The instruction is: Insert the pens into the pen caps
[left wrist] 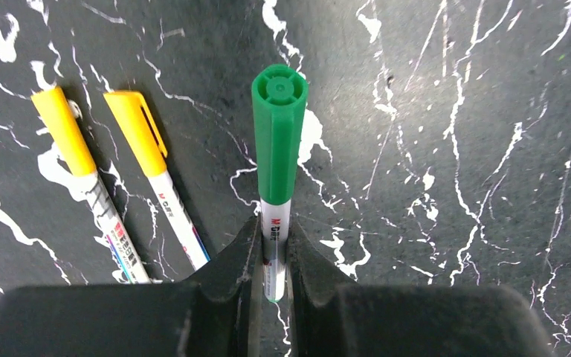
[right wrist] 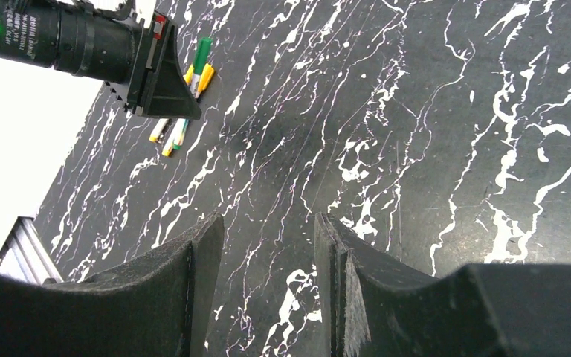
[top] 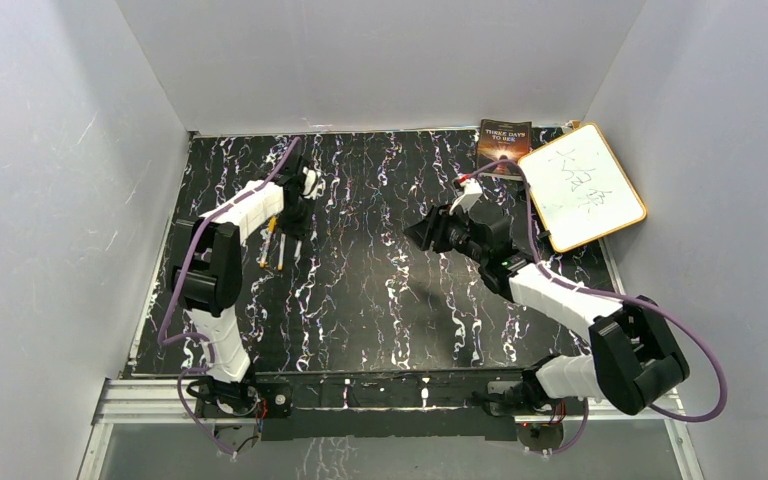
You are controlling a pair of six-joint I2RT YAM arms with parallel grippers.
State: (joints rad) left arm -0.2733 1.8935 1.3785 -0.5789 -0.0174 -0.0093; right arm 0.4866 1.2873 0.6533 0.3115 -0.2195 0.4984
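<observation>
My left gripper [left wrist: 271,253] is shut on the pale barrel of a pen [left wrist: 275,234] that wears the green cap [left wrist: 279,134]; the pen points away from the wrist, close over the table. Two other pens [left wrist: 181,227] [left wrist: 115,238] lie side by side to its left, each wearing a yellow-orange cap [left wrist: 140,134] [left wrist: 63,130]. In the top view they lie at the left [top: 265,245], beside my left gripper [top: 297,205]. My right gripper [right wrist: 268,245] is open and empty, over the middle right of the table [top: 422,233].
A dark book [top: 503,145] and a white board with an orange rim [top: 582,185] lie at the back right corner. Grey walls close in the black marbled table [top: 380,300] on three sides.
</observation>
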